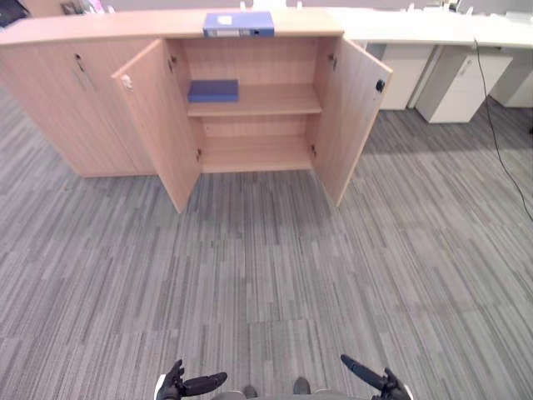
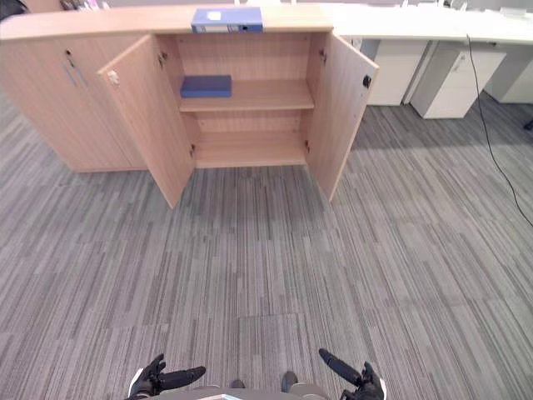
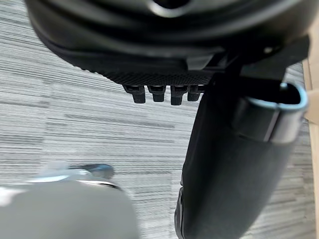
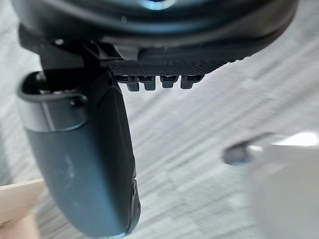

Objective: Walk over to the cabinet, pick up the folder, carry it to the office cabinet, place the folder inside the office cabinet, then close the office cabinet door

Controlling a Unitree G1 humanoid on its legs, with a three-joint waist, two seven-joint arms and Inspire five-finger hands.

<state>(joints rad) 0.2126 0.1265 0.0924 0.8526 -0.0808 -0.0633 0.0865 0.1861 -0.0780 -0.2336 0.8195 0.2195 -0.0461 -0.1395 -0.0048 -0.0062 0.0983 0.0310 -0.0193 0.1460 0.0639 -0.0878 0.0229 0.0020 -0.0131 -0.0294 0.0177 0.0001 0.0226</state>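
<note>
Folder (image 1: 238, 24) lies flat at the front edge of the cabinet (image 1: 100, 125) top, above the open bay. A flat blue item (image 1: 212, 90) sits at the shelf's left end. The folder is likely a stiff binder, fairly light, with a slick cover, so clamp it across the spine. Its white labels are too small to read. Left hand (image 1: 179, 385) and right hand (image 1: 383, 385) hang low, fingers relaxed, empty.
</note>
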